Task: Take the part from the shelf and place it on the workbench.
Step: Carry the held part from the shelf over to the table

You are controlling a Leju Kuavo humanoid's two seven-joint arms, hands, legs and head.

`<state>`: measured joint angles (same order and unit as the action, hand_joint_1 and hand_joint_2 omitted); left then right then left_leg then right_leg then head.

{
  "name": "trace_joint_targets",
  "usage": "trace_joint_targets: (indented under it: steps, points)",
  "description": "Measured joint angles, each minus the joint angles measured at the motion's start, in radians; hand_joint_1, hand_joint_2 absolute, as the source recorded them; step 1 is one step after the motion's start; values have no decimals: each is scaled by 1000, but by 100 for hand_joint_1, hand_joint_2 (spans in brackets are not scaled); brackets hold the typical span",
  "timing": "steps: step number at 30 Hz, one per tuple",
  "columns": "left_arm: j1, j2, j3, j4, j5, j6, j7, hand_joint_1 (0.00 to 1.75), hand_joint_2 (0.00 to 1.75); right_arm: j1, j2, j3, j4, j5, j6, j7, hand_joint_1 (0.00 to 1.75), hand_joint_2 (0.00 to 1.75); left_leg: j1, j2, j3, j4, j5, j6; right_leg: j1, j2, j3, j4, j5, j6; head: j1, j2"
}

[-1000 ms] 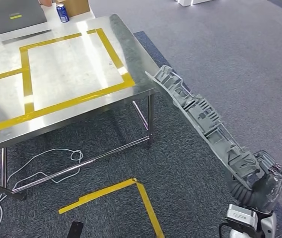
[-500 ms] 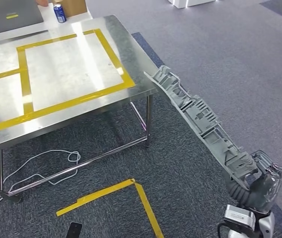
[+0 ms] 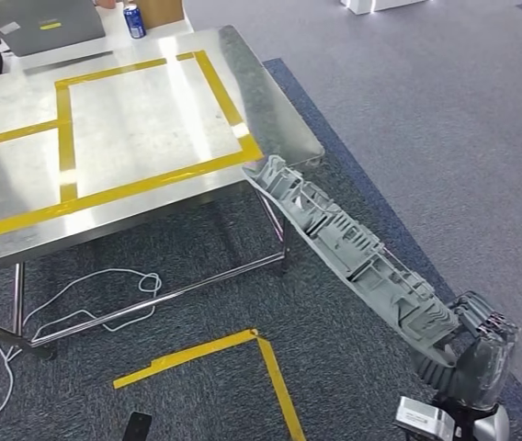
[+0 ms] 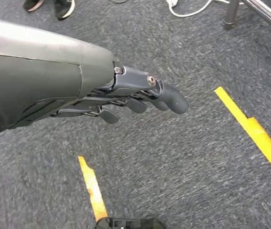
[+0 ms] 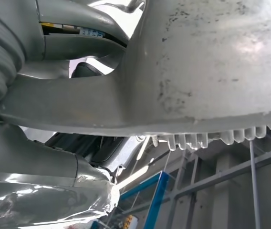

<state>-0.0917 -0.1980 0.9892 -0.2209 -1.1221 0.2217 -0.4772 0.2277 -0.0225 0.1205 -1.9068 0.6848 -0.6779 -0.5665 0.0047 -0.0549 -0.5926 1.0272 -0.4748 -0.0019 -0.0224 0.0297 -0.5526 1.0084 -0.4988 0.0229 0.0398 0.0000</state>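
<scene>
One part (image 3: pixel 352 248) gripped by right hand (image 3: pixel 477 354), left hand (image 4: pixel 141 98) empty, one workbench (image 3: pixel 8 197)

Left hand (image 4: pixel 141 98) — dark grey fingers, silver screw; right hand (image 3: pixel 477 358) — ribbed grey cover, crinkled film.

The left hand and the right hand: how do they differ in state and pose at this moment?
1. The right hand holds one end of the long grey part; the left hand holds nothing.
2. The right hand is raised beside the workbench, carrying the part slanted toward its corner; the left hand hangs over the carpet, its fingers stretched out.
Both are grey.
</scene>
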Motion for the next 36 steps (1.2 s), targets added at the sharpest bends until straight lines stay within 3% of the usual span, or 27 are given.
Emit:
trace_joint_targets:
  steps: [2, 4, 5, 6, 7, 9, 10, 12, 14, 15, 17, 19, 20, 21, 22, 24, 26, 29, 31, 34, 36]
  points:
    - [-2, 0, 0, 0, 0, 0, 0, 0, 175, 1, 1, 0, -1, 1, 0, 0, 175, 175, 1, 24, -37, 80, -49, -7, 1, -20, 4, -4, 1, -12, -6, 0]
    - [-2, 0, -1, 0, 0, 0, 0, 0, 175, 2, 2, 0, -2, 1, 0, 0, 175, 175, 2, 38, -94, 202, -103, -11, 5, -40, 4, -4, -1, -19, -9, 0]
    - [-1, 0, -1, 0, 0, 0, 0, 0, 175, 3, 2, 0, -2, 1, 0, 0, 175, 175, 2, 40, -112, 240, -111, -12, 7, -50, 4, -4, -2, -21, -9, 0]
    - [0, 1, -1, 0, 0, 0, 0, 0, 175, 3, 2, 0, -2, 1, 0, 0, 175, 175, 2, 42, -115, 245, -100, -10, 8, -60, 5, -4, -3, -22, -9, 0]
    - [1, 1, -1, 0, 0, 0, 0, 0, 175, 3, 2, 0, -2, 1, 0, 0, 175, 175, 1, 45, -100, 215, -73, -7, 10, -70, 7, -3, -4, -22, -9, 0]
    - [0, 2, -1, 0, 0, 0, 0, 0, 175, 3, 2, 0, -2, 0, 0, 0, 175, 175, -3, 67, -40, 99, -11, 3, 13, -84, 11, -3, -8, -19, -9, 0]
    - [-1, 2, -2, 0, 0, 0, 0, 0, 175, 3, 3, 0, -2, 0, 0, 0, 175, 175, -7, 79, -13, 46, 4, 8, 16, -90, 11, -2, -10, -16, -9, 0]
    - [-1, 3, -4, 0, 0, 1, 0, 0, 175, 2, 4, 0, -2, -2, 0, 0, 175, 175, -14, 93, 7, -2, 5, 17, 19, -100, 8, -1, -11, -7, -8, 0]
    - [3, 3, -5, 0, 0, 1, 1, 0, 175, 2, 7, 0, -2, -2, 0, -1, 175, 175, -14, 87, 8, -13, 6, 24, 18, -106, 6, 0, -13, 2, -9, 0]
    - [4, 4, -6, 0, 0, 2, 1, 0, 175, 2, 7, 0, -2, -2, 0, -1, 175, 175, -12, 84, 10, -17, 8, 28, 17, -96, 1, 9, -21, 7, -8, 0]
    - [1, 3, -6, 0, 0, 2, 1, 0, 175, 3, 8, 0, -3, -2, 0, -2, 175, 175, -7, 78, 14, -23, 12, 38, 14, -64, -35, 83, -64, 15, -4, 0]
    - [-3, 2, -7, 0, -1, 2, 1, 0, 175, 5, 8, 0, -2, -3, 0, -2, 175, 175, -8, 71, 13, -23, 12, 42, 12, -40, -101, 214, -118, 20, -1, 0]
    - [-3, 1, -7, 0, -1, 2, 1, 0, 175, 7, 8, 0, -2, -3, 0, -2, 175, 175, -9, 68, 13, -23, 12, 42, 11, -38, -128, 262, -129, 22, -1, 0]
    - [-3, 1, -7, 0, -1, 2, 1, 0, 175, 9, 8, 0, -2, -3, 0, -2, 175, 175, -9, 65, 14, -23, 12, 42, 11, -36, -140, 277, -122, 24, -1, 0]
    - [-2, 1, -7, 0, -1, 2, 1, 0, 175, 10, 8, 0, -2, -4, 0, -2, 175, 175, -9, 62, 15, -23, 11, 42, 10, -36, -132, 252, -96, 24, -1, 0]
    - [-2, 0, -8, 0, -1, 1, 1, 0, 175, 11, 8, 0, -2, -4, 0, -3, 175, 175, -9, 56, 16, -22, 10, 39, 9, -35, -77, 127, -27, 22, 0, 0]
    - [-3, 0, -8, 0, -1, -3, 0, 0, 175, 11, 8, 0, -3, -6, 0, -4, 175, 175, -13, 51, 13, -17, 8, 31, 9, -33, -25, 26, 5, 15, -2, 0]
    - [-1, 0, -8, 0, -2, -11, -5, 0, 175, 13, 9, 0, -2, -14, 0, -3, 175, 175, -13, 50, 8, -14, 9, 16, 11, -32, -15, 5, 7, -2, -5, 0]
    - [-1, 0, -8, 0, -2, -13, -6, 0, 175, 13, 9, -1, -2, -30, 2, 5, 175, 175, -11, 50, -2, 12, -13, 5, 9, -33, -14, 0, 11, -13, -8, 0]
    - [1, 1, -7, 0, 2, -13, -8, 0, 175, 9, 9, 3, -2, -136, 39, 46, 175, 175, -7, 51, -70, 168, -100, -6, 10, -36, -12, -2, 12, -24, -12, 0]
    - [7, 2, -6, 0, 8, -12, -9, 0, 175, 5, 9, 6, 3, -225, 84, 80, 175, 175, -6, 51, -104, 245, -119, -8, 11, -37, -12, -2, 11, -25, -12, 0]
